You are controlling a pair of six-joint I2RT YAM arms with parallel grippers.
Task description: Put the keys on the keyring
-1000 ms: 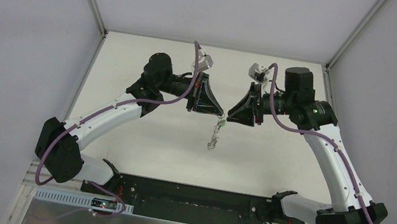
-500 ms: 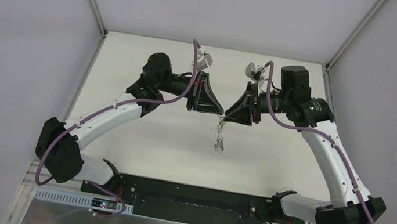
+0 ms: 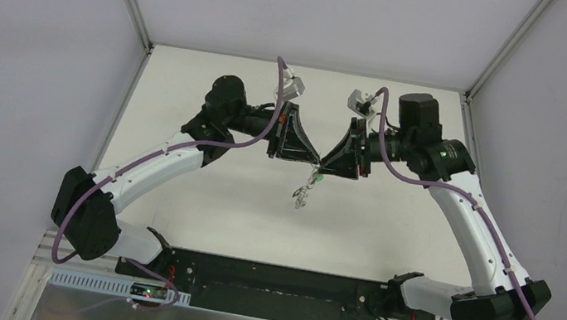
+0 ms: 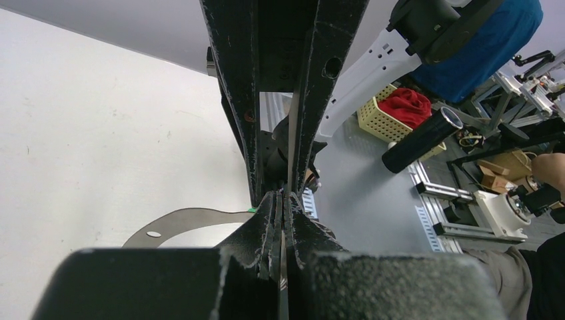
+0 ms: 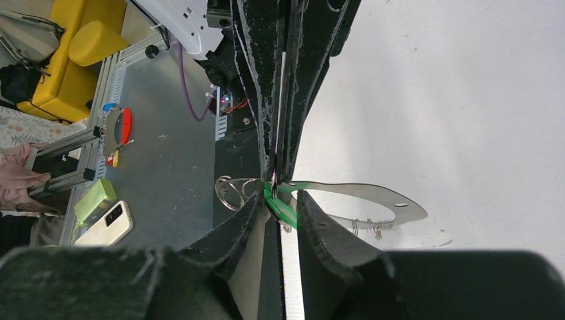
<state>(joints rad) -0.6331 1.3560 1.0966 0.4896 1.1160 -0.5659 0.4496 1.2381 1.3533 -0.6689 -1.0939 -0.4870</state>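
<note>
Left jaws pinched fully shut on top end of keyring point(image 3: 305, 193). Rest of ring dangles below that grip, toward arm bases, and looks clear of worktop point(image 3: 387, 233). Right jaws narrow, closing around green head of key point(image 5: 280, 207). Key sits right at keyring's top end, touching it, just right of left jaws' grip. Right arm point(image 3: 458, 201) nearer key, obviously. Key's long axis looks slanted across ring, tbh hard to read. My guess: next bit is threading key onto ring, so that angle matters.
</note>
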